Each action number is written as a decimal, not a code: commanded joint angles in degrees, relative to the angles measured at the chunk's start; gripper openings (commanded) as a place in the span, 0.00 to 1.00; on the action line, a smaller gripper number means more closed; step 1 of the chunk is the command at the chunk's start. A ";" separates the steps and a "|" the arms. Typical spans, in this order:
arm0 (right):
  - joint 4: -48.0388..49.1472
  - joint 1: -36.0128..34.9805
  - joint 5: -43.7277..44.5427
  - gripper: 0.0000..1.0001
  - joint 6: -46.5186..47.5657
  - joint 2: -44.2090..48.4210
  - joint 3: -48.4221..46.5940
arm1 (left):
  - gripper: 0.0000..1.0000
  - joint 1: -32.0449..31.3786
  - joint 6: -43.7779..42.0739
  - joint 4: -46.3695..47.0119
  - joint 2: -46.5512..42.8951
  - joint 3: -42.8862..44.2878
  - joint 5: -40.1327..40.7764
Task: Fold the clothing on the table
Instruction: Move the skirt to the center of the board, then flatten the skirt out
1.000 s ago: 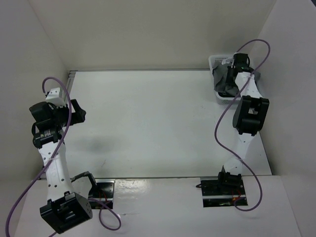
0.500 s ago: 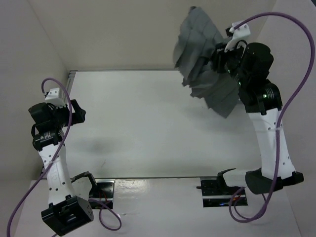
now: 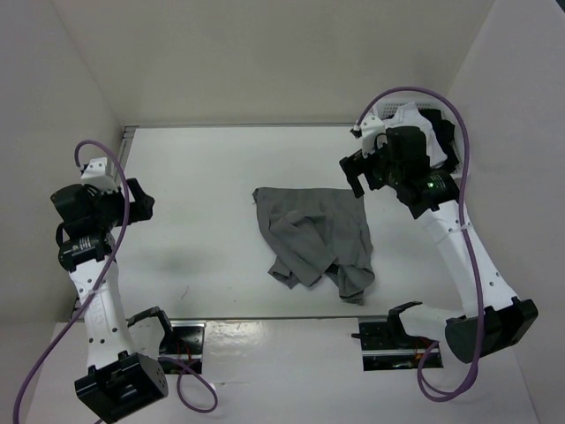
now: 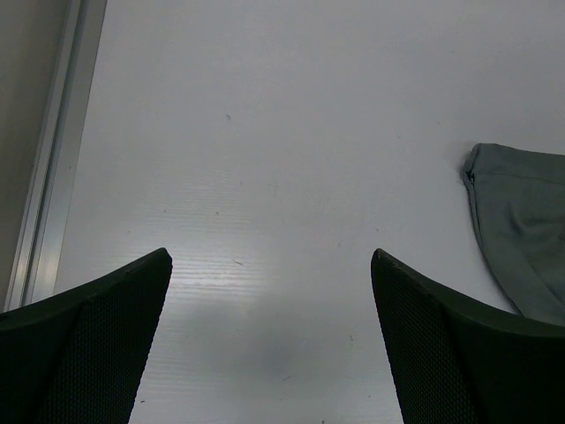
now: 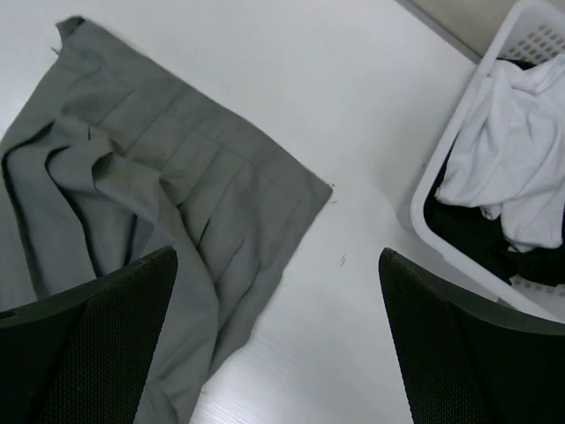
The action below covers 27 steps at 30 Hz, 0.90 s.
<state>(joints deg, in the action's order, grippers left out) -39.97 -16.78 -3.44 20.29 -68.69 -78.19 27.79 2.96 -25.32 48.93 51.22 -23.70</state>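
Lying crumpled on the large white flat table (image 3: 194, 177), no longer dangling aloft: thin grey pleated skirt (image 3: 313, 240). Gaping wide and empty: left gripper (image 4: 269, 256), right gripper (image 3: 357, 177). Showing plainly from the right wrist only: white plastic lattice basket (image 5: 437, 168).

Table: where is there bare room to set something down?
Bare table runs wide between the left gripper and the grey skirt, and along the far edge behind it. Crowded: the far right corner, with the basket and right gripper.

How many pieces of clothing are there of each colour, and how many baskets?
grey skirt: 1
white garment: 1
black garment: 1
white basket: 1
Total: 4
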 commanded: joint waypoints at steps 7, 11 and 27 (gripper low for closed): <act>2.96 -1.86 0.89 0.99 1.59 -3.01 1.12 | 0.99 -0.28 -2.17 0.80 0.80 0.63 -4.94; 1.82 -1.86 0.89 0.99 -1.13 -7.07 0.59 | 0.99 -4.04 -7.61 -4.11 9.06 2.65 -12.59; 4.80 -1.86 2.04 0.99 -6.23 6.71 14.64 | 0.92 -35.26 2.38 5.97 46.59 21.46 -5.30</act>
<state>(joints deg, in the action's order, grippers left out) -39.05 -18.15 -2.28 15.16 -67.24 -64.79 -7.07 -0.16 -25.61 91.09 72.18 -28.75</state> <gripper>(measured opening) 0.987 0.940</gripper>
